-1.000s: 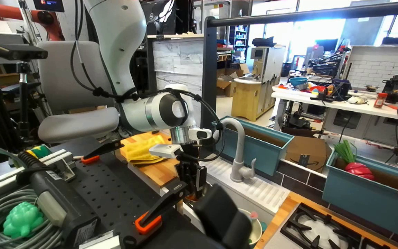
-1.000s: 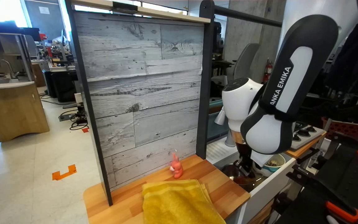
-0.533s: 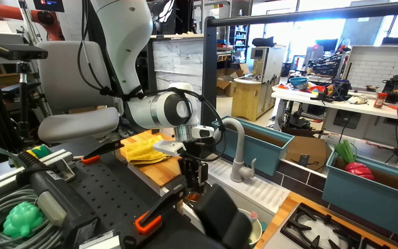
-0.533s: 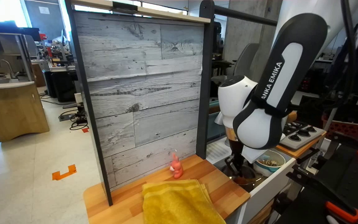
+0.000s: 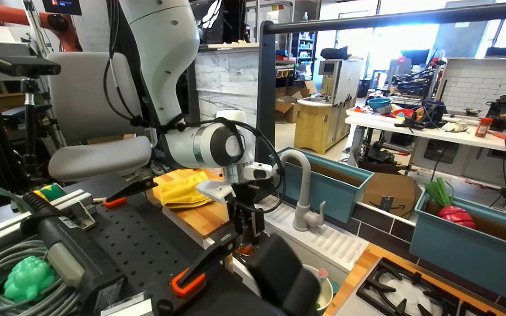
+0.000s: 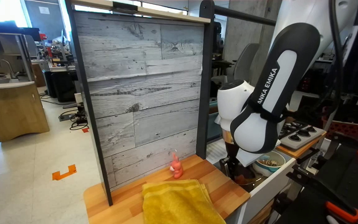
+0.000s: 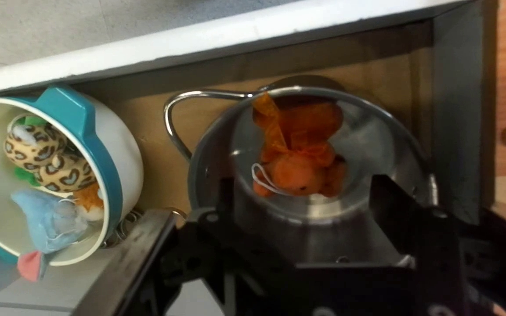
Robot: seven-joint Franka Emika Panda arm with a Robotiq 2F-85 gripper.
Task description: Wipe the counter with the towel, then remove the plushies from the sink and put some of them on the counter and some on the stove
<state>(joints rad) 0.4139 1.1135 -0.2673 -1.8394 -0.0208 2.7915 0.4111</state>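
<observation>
1 ylw towel (image 6: pixel 179 202), 1 pot (image 7: pixel 380 145) w/ 1 plush (image 7: pixel 299 169), 1 pnk long-eared toy (image 6: pixel 176 168), 2 teal bins (image 5: pixel 459 250)

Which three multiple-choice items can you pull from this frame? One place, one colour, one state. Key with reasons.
1. Where is the orange plush?
A on the stove
B in the metal pot
C in a teal bin

2. What colour is the towel?
A yellow
B green
C white

3. How does the gripper stand?
A shut on the orange plush
B shut on nothing
C open

Key:
1 B: the wrist view shows it lying inside the rim.
2 A: both exterior views show that colour on the wooden counter.
3 C: in the wrist view the jaws stand apart, with gaps on both sides of the plush.
</observation>
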